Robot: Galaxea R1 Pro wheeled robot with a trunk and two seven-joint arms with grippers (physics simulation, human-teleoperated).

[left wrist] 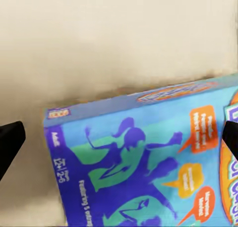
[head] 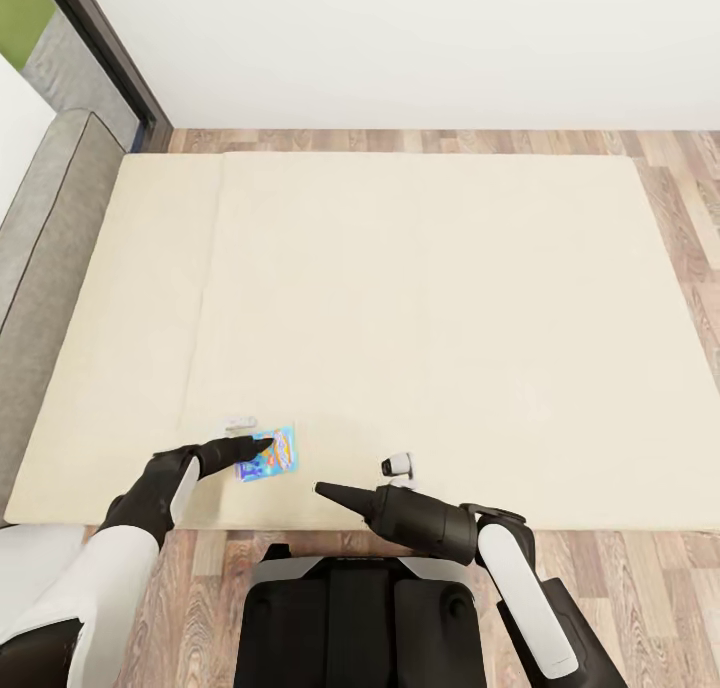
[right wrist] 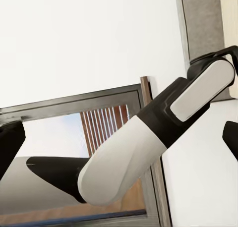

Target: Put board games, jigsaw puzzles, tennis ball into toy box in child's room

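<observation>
A small blue board game [head: 272, 454] with orange and yellow print lies flat on the beige bed [head: 420, 308], close to its near edge. My left gripper [head: 258, 447] reaches over the box's left part. In the left wrist view the box [left wrist: 144, 157] spreads out just beyond that open gripper [left wrist: 119, 138], whose two black fingertips [left wrist: 10, 142] stand wide apart with nothing held. My right gripper [head: 320, 488] hovers over the bed's near edge, to the right of the box, pointing left. It is open [right wrist: 119, 138] and looks towards my left forearm [right wrist: 148, 138].
A grey headboard [head: 50, 248] runs along the bed's left side. A dark-framed window [head: 100, 38] sits at the far left corner. Two small white parts of my wrists show above the mattress near the box. Wood-plank floor [head: 680, 198] borders the bed.
</observation>
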